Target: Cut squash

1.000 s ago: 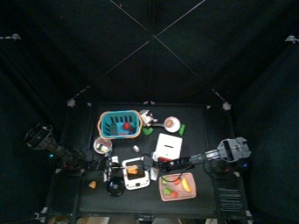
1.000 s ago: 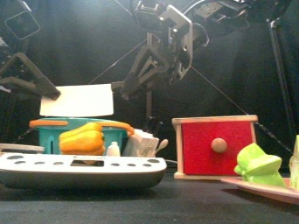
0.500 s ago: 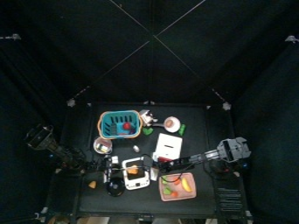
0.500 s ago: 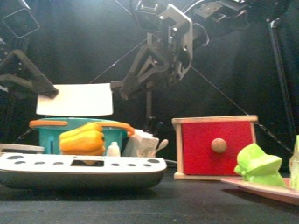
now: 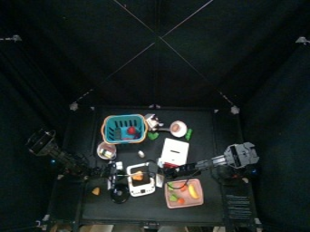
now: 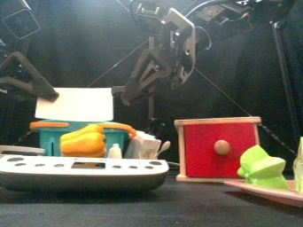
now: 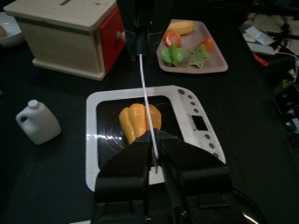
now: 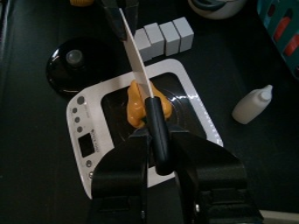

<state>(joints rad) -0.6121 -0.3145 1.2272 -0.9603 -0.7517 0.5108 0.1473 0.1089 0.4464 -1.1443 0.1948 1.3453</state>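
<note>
- The left gripper [image 7: 158, 162] has its fingers pressed tight on a knife [image 7: 142, 96]. From the left wrist the blade shows edge-on, as a thin pale line running straight out from the fingertips.
- Just past those fingertips, directly under that line, lies the squash [image 7: 140, 122]. It is an orange piece sitting on the white cooktop [image 7: 105, 105] near the front of the table.
- The squash's long axis looks roughly in line with the blade, not across it, and the blade passes over about the middle of it. I'd judge that a plain downward press would split it lengthwise, and a crosswise slice would need the wrist turned first.
- I can't tell from these views whether the edge is touching the squash or hanging just above it.
- The right gripper [image 8: 156, 140] comes in from the opposite side. From its own wrist camera the squash [image 8: 145, 103] sits right at its tips, with the pale blade reaching away beyond.
- The right gripper is holding the knife's handle.
- Both arms are close over the cooktop, but the right is the one set to cut.
- Farther out, well apart from the squash, stand a wooden box [image 7: 70, 39] with a red face, a pink tray [image 7: 208, 44] of other vegetables and a small white bottle [image 7: 38, 122].
</note>
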